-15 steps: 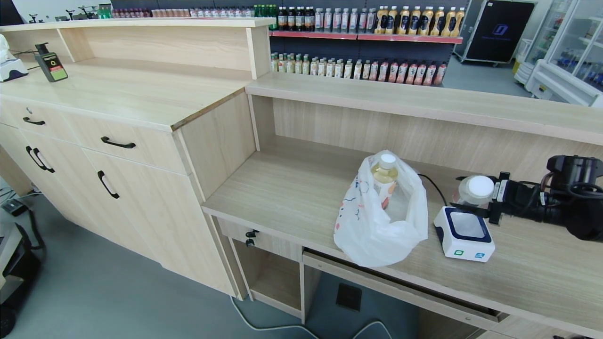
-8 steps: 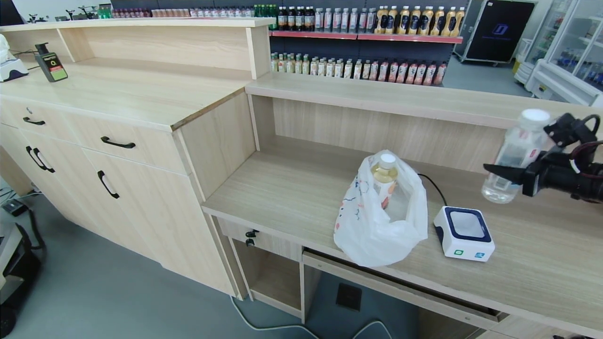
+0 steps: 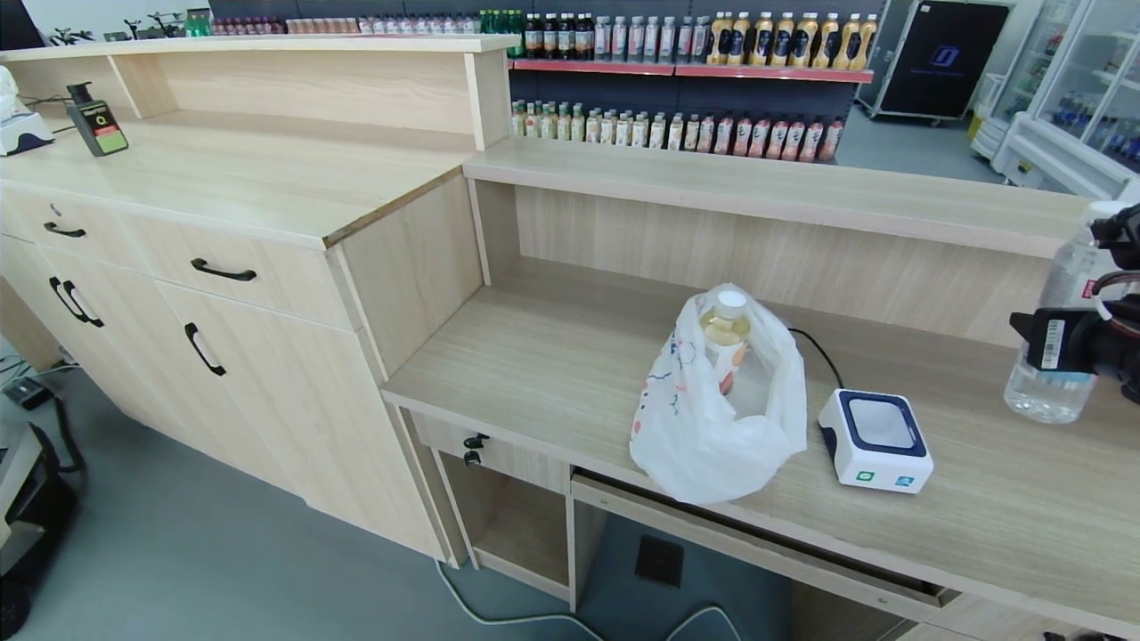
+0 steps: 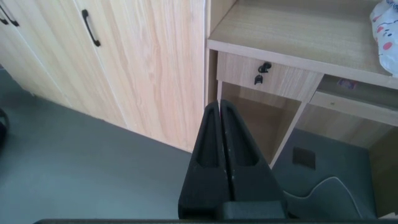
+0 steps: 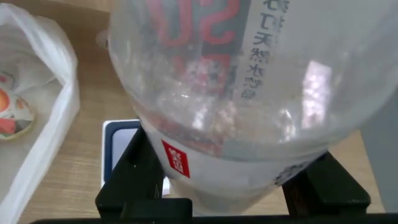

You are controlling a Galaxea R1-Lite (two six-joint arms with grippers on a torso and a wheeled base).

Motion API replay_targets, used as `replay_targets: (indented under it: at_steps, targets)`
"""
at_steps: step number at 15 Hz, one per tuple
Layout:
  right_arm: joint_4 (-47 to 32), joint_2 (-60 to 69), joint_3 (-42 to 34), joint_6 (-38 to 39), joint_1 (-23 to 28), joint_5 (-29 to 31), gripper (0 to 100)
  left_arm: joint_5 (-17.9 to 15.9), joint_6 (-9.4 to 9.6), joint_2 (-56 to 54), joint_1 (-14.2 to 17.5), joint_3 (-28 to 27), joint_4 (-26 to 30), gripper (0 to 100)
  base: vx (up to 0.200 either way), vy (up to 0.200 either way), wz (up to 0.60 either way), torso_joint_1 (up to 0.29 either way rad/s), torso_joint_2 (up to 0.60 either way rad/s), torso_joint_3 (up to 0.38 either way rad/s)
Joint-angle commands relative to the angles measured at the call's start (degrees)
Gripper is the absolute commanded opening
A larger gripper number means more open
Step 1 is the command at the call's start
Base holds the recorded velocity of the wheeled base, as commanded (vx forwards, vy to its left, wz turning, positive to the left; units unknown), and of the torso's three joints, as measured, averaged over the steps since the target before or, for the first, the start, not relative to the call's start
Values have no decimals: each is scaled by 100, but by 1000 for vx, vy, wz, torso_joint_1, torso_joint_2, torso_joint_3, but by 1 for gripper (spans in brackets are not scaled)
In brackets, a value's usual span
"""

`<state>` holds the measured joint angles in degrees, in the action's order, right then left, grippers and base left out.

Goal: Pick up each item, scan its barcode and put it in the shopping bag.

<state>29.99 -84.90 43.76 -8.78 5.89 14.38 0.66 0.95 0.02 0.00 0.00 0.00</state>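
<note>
Light wood worktop: raised back panel behind the white-and-blue square scanner, front edge close ahead of it, bare wood to its right. White printed plastic shopping bag just beside scanner's left, mouth open, white-capped yellow-drink bottle upright inside. Clear plastic water bottle, red-lettered label, upright, well right of scanner; lifted. Right tool clamped on its middle, arm level. Left tool fingers pressed together, empty, well above grey floor, far left of scanner.
</note>
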Motion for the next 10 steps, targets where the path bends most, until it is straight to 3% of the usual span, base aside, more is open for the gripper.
replay_targets:
  at_steps: [1,6,7,10]
  targets:
    - [16,228,-17,-186,-228,29,0,4,2,-2,0,0,0,0,0,0,0,0,0,0]
    - [104,491,-8,-669,-1046,-261,0,4,2,-2,0,0,0,0,0,0,600,1,1,2]
    - [86,474,44,-757,-1134,-762,0,4,2,-2,0,0,0,0,0,0,600,-2,-2,7]
    - [-55,430,18,-766,-905,-3012,0,4,2,-2,0,0,0,0,0,0,0,0,0,0]
